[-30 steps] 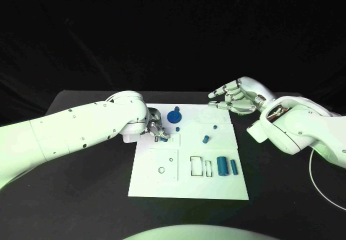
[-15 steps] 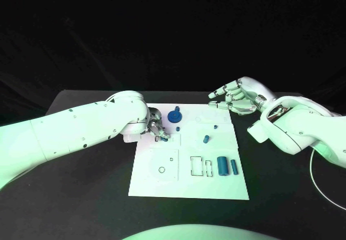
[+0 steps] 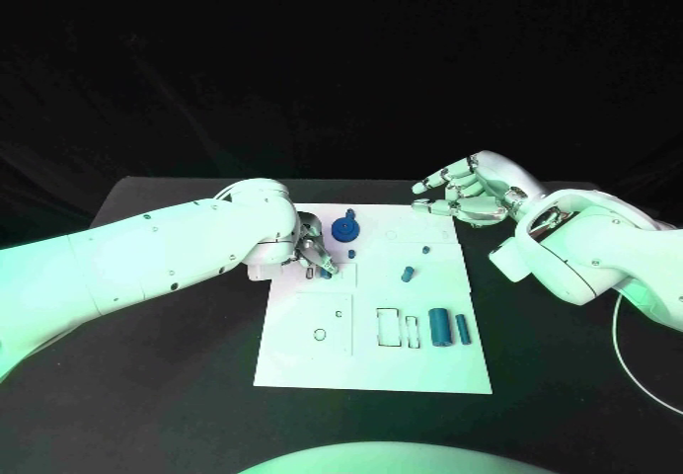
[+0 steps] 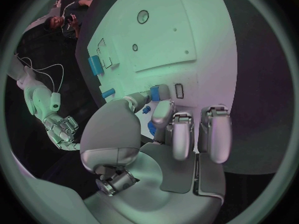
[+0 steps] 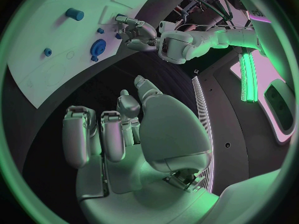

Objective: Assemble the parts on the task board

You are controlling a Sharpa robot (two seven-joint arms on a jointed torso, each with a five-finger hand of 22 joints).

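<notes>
At the white task board's left edge, the left hand bends its fingers onto a small blue part, likely seating it. The blue gear-shaped disc stands near the far edge. The right hand hovers empty past the far right corner, fingers curled, apparently waiting.

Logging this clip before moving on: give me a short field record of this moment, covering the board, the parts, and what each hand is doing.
board: white task board on the black table
left hand: left hand over the board's left edge, fingers around a small blue part
right hand: right hand raised beyond the board's far right corner, fingers curled, holding nothing
loose parts: blue gear; two blue cylinders near the right edge
task state: assembly unfinished
</notes>
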